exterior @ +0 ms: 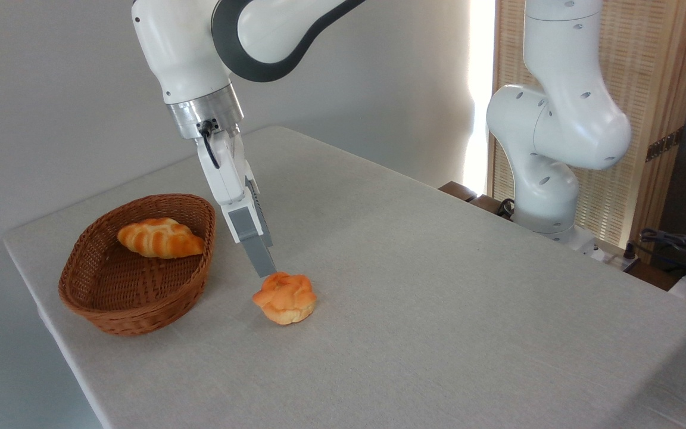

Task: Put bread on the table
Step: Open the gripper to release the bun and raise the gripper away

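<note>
The bread (285, 298), a knotted golden bun, sits on the table (450, 310) just right of the wicker basket (134, 310), with cloth showing between the two. It appears to rest on the cloth under its own weight. Taken from the bun, the basket lies at about nine o'clock and the nearest table edge in view at about eight, well apart.

Right above it, at the bun's eleven o'clock, hangs the gripper (267, 273). Its grey fingers (258, 253) point down and their tip meets the bun's upper left lump. From this side the two fingers partly overlap, but the jaws are spread wide, not pressed together or pinching the bun's top.

By the look of it the task is at its last step: the bread is down and only the retreat remains. The next move would call for opening fully and lifting straight up, so the bun is not dragged or tipped.

Further back, at the bun's ten o'clock, the braided loaf (160, 238) lies inside the basket. The basket's near rim is the one obstacle close to the arm; the cloth from twelve to three o'clock is bare. Beyond the far right edge stands the robot's base (548, 196).
</note>
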### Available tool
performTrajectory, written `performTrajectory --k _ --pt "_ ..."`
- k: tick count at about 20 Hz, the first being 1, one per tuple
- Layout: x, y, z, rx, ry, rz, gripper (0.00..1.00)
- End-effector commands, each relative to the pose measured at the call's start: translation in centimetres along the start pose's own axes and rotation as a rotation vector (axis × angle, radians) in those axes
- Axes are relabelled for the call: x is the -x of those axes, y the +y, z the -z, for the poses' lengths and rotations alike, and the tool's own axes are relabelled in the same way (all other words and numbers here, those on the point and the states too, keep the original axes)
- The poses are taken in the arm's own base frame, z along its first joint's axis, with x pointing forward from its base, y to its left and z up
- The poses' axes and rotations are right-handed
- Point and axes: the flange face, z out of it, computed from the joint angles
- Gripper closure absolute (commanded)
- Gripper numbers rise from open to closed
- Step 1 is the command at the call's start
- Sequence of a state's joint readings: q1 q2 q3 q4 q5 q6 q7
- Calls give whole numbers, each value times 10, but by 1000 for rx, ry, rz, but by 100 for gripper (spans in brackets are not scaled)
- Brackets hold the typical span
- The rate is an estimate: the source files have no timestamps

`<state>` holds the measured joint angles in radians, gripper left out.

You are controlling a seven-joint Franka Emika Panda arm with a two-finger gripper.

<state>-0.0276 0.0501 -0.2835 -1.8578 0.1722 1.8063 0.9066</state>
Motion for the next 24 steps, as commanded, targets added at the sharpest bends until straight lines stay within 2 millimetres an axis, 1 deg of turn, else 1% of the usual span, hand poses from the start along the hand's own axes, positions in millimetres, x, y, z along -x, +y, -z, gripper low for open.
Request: performTrajectory --k 1,2,3,5,7,9,10,11,12,14,18,22,24 --pt "8 -4 23 -48 8 25 0" --pt "12 -9 36 -68 25 64 0" --pt "24 -19 46 -79 40 132 0" --pt "38 -24 69 -102 69 255 0" --pt "63 -35 85 -69 107 382 0" --pt "95 -48 95 4 189 477 0" --pt "109 -54 106 3 217 505 0" --pt "117 -56 118 -7 235 519 0" --pt "121 -56 121 -2 233 526 0" --pt "124 -52 119 36 200 521 0" --pt "124 -50 121 41 197 526 0" --pt "124 -49 118 69 191 564 0" --pt "129 -51 117 87 213 578 0"
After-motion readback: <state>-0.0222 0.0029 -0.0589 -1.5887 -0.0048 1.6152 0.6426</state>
